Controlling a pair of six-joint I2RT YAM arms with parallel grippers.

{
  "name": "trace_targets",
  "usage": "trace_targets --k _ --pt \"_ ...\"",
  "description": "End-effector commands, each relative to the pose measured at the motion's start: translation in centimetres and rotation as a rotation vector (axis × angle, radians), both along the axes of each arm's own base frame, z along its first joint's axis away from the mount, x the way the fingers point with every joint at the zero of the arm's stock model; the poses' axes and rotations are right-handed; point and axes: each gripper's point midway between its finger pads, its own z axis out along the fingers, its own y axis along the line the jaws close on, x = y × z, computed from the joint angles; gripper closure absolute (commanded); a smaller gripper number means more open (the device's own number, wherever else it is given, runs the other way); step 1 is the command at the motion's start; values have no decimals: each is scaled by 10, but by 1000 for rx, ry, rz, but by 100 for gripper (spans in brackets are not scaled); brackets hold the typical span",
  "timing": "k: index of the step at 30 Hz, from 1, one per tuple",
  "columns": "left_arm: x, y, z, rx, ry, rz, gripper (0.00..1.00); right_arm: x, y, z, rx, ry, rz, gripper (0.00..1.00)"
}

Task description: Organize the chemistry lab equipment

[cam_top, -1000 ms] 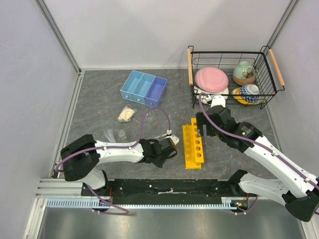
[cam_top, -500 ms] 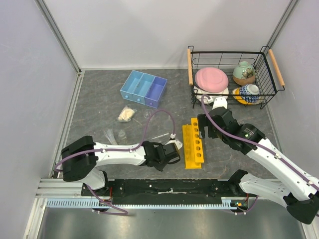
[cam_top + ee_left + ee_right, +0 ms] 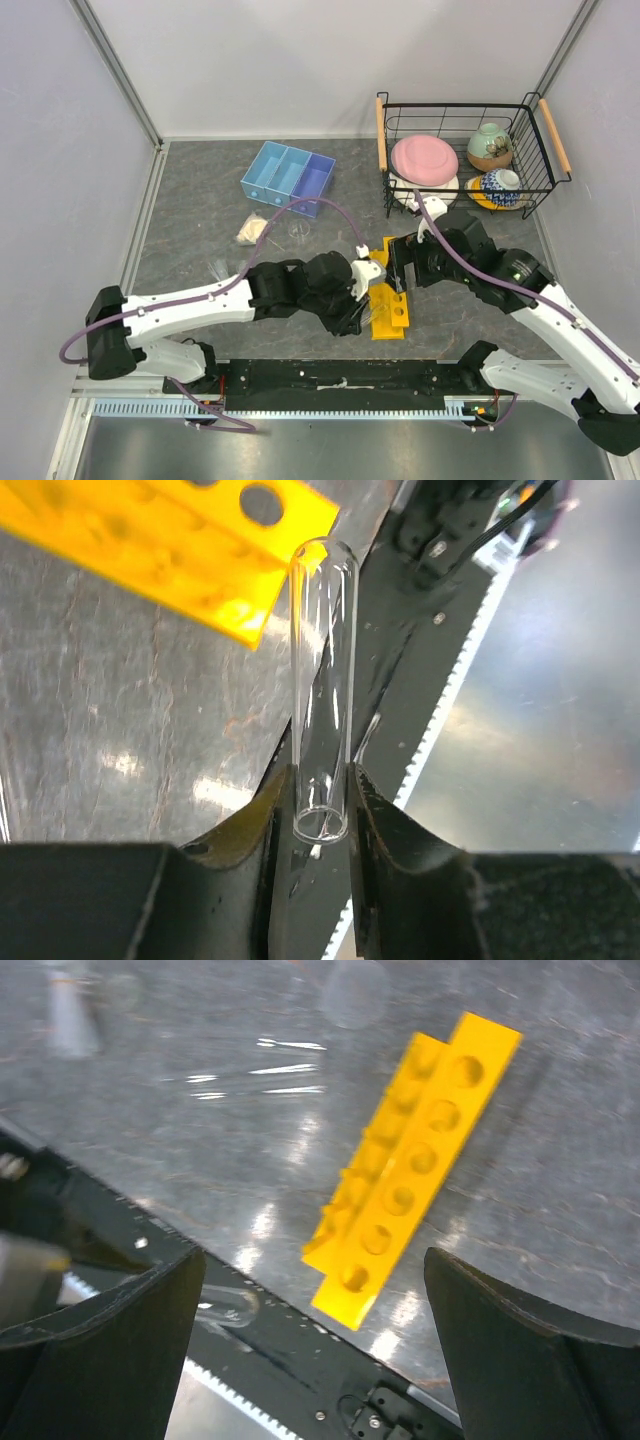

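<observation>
Left wrist: my left pincer (image 3: 320, 805) grips a tube (image 3: 322, 670) by its mouth, round tip leading toward the rack (image 3: 150, 540) at ten o'clock. Right pincer (image 3: 312, 1330) gapes, perhaps to steady it.

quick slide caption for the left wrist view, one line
Left claw shut on a clear test tube, rounded end outward, near a corner of the yellow rack.

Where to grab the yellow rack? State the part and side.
Probably across the narrow width of the yellow rack at its far end, from above: it lies flat and slim; the left gripper holding a test tube crowds the near half.
</observation>
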Motion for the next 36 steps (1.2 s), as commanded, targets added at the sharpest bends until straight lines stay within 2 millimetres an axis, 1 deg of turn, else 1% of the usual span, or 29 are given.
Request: trace_targets --k 1,2,3,4,5,6,7,8,9,10,11,12,14,16,17,18,20,22,25,28,36 --pt "-10 -12 50 -268 80 -198 98 -27 29 58 194 -37 200 2" --pt "-9 -11 54 -300 95 -212 98 -30 32 63 215 -35 222 2" --pt "3 -10 58 -354 97 -198 98 -35 35 68 243 -29 243 2" --pt "-5 -7 68 -408 137 -252 98 -43 40 75 281 -18 285 2" --pt "-3 -6 74 -446 149 -266 98 -47 42 78 299 -9 302 2" --pt "8 -4 78 -493 155 -250 98 -53 44 82 324 -2 315 2" --pt "3 -2 86 -539 185 -300 98 -59 47 86 352 8 346 2" --pt "3 0 91 -571 194 -318 98 -63 48 88 368 10 362 2" --pt "6 4 90 -589 224 -305 98 -67 49 93 391 5 375 2" --pt "4 5 97 -628 226 -348 98 -69 52 97 419 5 390 2" --pt "5 5 100 -652 224 -365 98 -75 54 100 441 16 418 2" --pt "3 7 100 -664 248 -372 98 -78 56 103 458 21 433 3" --pt "0 8 107 -703 243 -417 98 -83 62 108 497 32 470 4" --pt "-8 11 106 -715 296 -440 98 -83 67 110 523 40 489 7" --pt "-8 10 115 -759 259 -468 98 -85 69 111 533 45 502 8" --pt "-11 12 110 -756 298 -458 98 -84 70 111 535 46 503 9" --pt "-13 13 111 -773 291 -473 98 -84 72 112 544 44 506 11" --pt "-16 15 107 -774 305 -475 98 -83 74 113 552 41 511 12" --pt "-18 17 108 -789 303 -484 98 -81 76 111 554 55 511 17" --pt "-21 19 114 -807 293 -504 98 -82 77 112 553 57 512 18" --pt "-15 21 120 -826 273 -489 98 -83 78 112 562 69 517 27"
